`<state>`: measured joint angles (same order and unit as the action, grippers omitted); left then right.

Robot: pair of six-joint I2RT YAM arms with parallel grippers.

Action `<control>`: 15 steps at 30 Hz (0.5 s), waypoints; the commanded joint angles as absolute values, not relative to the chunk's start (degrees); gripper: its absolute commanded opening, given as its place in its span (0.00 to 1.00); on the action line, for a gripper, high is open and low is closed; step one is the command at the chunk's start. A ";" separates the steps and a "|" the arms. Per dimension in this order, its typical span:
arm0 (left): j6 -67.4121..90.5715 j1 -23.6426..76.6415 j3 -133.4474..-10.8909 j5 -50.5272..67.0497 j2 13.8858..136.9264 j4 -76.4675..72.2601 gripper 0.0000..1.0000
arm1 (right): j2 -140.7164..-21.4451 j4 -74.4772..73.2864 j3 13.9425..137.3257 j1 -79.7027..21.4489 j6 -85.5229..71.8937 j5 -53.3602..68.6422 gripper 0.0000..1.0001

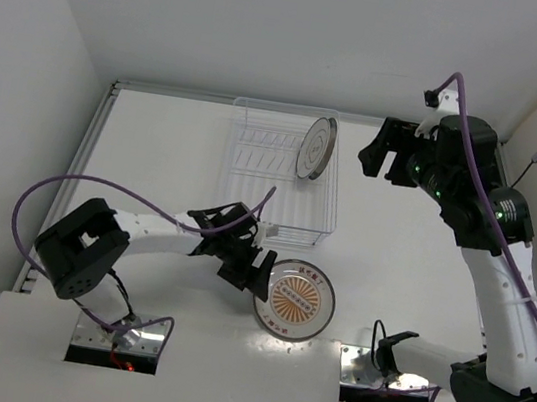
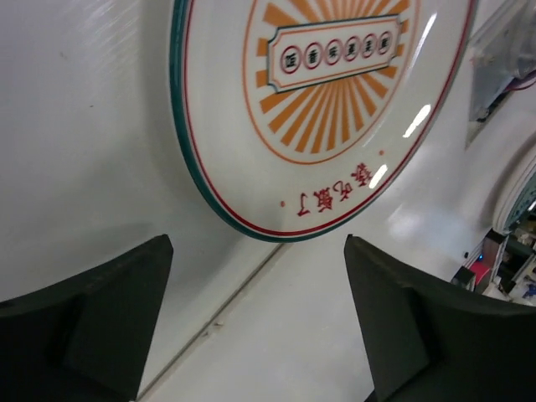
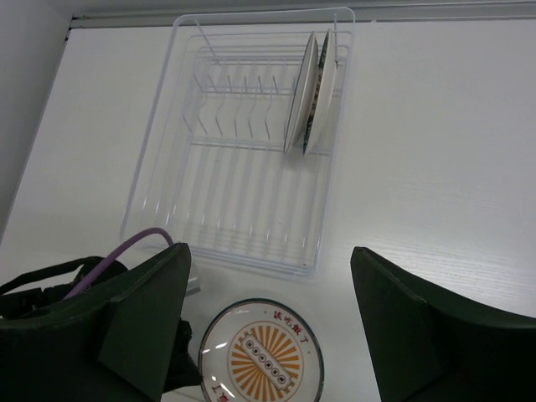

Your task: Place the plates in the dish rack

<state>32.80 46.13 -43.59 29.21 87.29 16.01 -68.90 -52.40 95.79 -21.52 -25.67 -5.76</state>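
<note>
Left claw [image 2: 257,244] wide open, empty. Sunburst plate [image 2: 335,126] lies flat just ahead of its tips, so we likely need an edge pinch. Right claw [image 3: 268,251] open, empty, rack [image 3: 331,193] ahead.

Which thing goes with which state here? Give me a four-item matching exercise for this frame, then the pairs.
Things:
1. sunburst plate
2. patterned-rim plate
3. left end effector
4. right end effector

States:
A. open, raised off the right side of the dish rack
B. lying flat on the table
C. standing on edge in the dish rack
D. open, low at the sunburst plate's edge

Pairs: 1-B, 2-C, 3-D, 4-A
</note>
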 commanded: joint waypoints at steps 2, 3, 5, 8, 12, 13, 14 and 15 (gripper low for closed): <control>36.64 46.93 -43.33 29.71 91.30 13.02 0.83 | -67.94 -51.50 96.94 -21.01 -24.70 -6.50 0.74; 36.65 47.54 -43.33 29.71 91.93 13.01 0.83 | -67.33 -51.50 96.94 -21.01 -24.70 -7.11 0.74; 38.14 47.55 -43.33 29.71 92.46 12.22 0.83 | -66.80 -51.50 96.94 -20.48 -24.70 -7.12 0.74; 39.72 48.08 -43.33 29.71 93.08 8.71 0.79 | -66.80 -51.50 96.94 -20.48 -24.17 -7.12 0.74; 44.02 49.21 -41.14 29.71 93.08 2.74 0.61 | -66.27 -51.50 96.42 -20.48 -23.65 -7.12 0.74; 44.64 49.22 -41.13 29.71 93.08 0.72 0.55 | -66.27 -51.50 96.42 -20.48 -23.64 -7.12 0.74; 44.65 49.74 -40.35 29.71 93.08 0.01 0.44 | -66.27 -51.50 96.42 -20.48 -23.64 -7.12 0.74; 45.43 49.75 -40.34 29.71 93.08 -0.52 0.39 | -66.27 -51.50 96.42 -20.48 -23.64 -6.60 0.74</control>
